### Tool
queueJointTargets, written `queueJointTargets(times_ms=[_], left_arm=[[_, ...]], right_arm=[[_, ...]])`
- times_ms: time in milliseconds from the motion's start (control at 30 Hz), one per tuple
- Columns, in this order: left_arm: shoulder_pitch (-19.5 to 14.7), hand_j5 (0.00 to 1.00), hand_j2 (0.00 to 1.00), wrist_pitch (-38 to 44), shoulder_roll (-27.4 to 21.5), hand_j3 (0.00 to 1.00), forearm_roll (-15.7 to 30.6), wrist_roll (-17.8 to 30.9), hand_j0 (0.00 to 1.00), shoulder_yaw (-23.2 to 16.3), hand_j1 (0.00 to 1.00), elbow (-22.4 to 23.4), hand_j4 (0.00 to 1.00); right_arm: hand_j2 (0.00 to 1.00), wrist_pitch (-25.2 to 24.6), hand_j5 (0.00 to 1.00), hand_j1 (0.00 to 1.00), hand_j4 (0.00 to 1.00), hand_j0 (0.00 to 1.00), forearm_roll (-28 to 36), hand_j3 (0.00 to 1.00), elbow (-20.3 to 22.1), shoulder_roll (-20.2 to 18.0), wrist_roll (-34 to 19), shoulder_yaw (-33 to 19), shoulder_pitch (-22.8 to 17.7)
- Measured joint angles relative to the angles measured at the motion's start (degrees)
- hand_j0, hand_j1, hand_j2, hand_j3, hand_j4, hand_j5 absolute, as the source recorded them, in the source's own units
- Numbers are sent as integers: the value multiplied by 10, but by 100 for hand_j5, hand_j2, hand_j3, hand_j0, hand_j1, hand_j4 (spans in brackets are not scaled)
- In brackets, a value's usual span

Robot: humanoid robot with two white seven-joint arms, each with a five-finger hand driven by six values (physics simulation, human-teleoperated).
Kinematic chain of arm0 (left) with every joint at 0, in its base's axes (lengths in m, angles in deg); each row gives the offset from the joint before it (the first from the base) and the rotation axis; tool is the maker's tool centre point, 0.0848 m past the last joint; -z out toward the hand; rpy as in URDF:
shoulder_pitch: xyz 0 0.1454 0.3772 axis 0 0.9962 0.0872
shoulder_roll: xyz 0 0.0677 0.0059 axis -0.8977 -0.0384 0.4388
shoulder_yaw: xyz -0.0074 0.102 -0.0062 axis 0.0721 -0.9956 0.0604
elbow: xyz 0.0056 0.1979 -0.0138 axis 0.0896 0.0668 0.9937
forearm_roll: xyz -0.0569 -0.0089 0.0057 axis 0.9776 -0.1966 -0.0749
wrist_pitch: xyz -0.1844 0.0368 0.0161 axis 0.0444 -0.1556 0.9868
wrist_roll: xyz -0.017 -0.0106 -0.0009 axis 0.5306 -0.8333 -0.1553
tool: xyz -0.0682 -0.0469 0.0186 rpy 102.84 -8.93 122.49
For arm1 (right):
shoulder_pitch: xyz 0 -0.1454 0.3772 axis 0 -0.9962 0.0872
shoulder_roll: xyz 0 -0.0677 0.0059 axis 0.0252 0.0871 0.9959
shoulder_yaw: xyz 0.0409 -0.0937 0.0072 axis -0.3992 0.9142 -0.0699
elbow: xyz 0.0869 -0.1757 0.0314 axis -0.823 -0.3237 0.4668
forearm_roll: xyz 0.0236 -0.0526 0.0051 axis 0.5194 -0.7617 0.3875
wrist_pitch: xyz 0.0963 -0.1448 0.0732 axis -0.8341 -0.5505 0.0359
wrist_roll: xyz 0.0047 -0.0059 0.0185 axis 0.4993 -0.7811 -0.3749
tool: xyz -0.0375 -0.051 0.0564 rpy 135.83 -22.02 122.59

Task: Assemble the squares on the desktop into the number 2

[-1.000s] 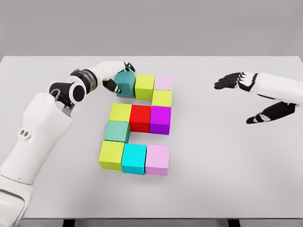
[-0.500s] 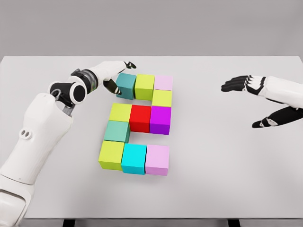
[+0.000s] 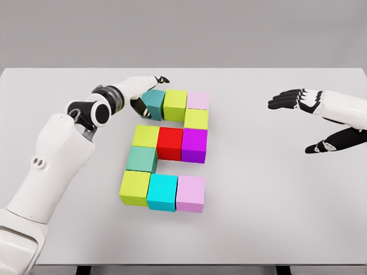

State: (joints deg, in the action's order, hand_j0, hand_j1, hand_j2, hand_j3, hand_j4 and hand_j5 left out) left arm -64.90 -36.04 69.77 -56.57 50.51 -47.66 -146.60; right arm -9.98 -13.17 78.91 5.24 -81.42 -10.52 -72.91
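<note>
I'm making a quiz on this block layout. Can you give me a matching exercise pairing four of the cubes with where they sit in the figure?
Things:
1. red cube
2. cyan cube
3. dark teal cube
4. magenta cube

Places:
A. top row, left end, at the left hand
B. middle row, right end
C. bottom row, centre
D. middle row, centre

Pairs: 1-D, 2-C, 3-A, 4-B

Left hand (image 3: pixel 144 94) cups the teal cube (image 3: pixel 153 103) beside the other cubes (image 3: pixel 166 154)
</note>
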Motion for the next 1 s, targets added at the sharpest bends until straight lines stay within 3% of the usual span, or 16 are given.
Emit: queueJointTargets(times_ms=[1000], left_arm=[[-1,96,96,-8,25,96,-42,0,96,-4,96,2,96]], right_arm=[[100,0,100,100,100,100,1,100,1,11,0,2,0]])
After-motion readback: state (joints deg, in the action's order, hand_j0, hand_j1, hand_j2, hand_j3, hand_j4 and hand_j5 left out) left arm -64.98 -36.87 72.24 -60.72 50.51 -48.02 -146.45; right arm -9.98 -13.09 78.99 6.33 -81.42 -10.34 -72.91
